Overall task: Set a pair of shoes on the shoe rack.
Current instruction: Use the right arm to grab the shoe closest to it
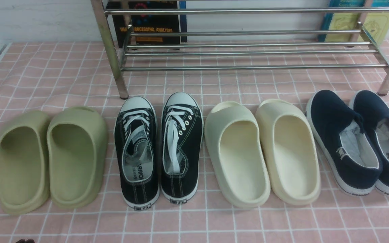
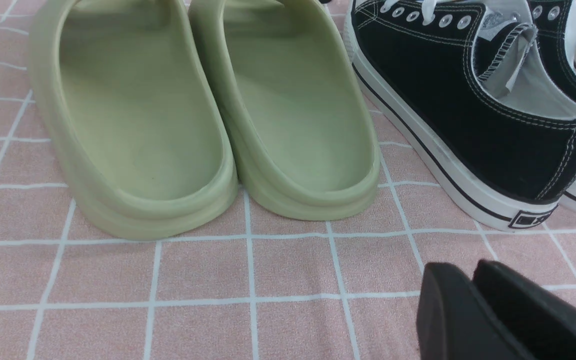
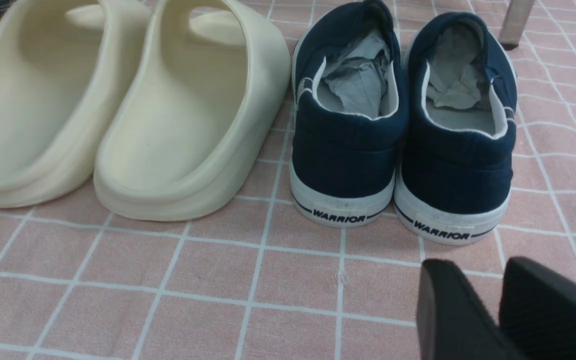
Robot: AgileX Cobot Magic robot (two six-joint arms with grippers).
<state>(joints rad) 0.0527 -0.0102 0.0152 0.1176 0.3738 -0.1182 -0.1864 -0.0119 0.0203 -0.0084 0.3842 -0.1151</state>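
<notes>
1. Far left: left gripper (image 2: 473,280) slightly open, empty, behind olive-green slides (image 2: 208,115), well apart from the target.
2. Far right: navy slip-on sneakers (image 3: 398,125) on the cloth, heels facing right gripper (image 3: 483,285), toes toward chrome shoe rack (image 1: 248,52).
3. Right gripper: slightly parted, empty, nearer.

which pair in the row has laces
The black sneakers, second pair from the left, with white laces and toe caps. The navy slip-ons, green slides and cream slides have none.

The pair of shoes (image 1: 331,121) sits rightmost on the pink cloth (image 1: 46,74), before the shoe rack (image 1: 248,67).
</notes>
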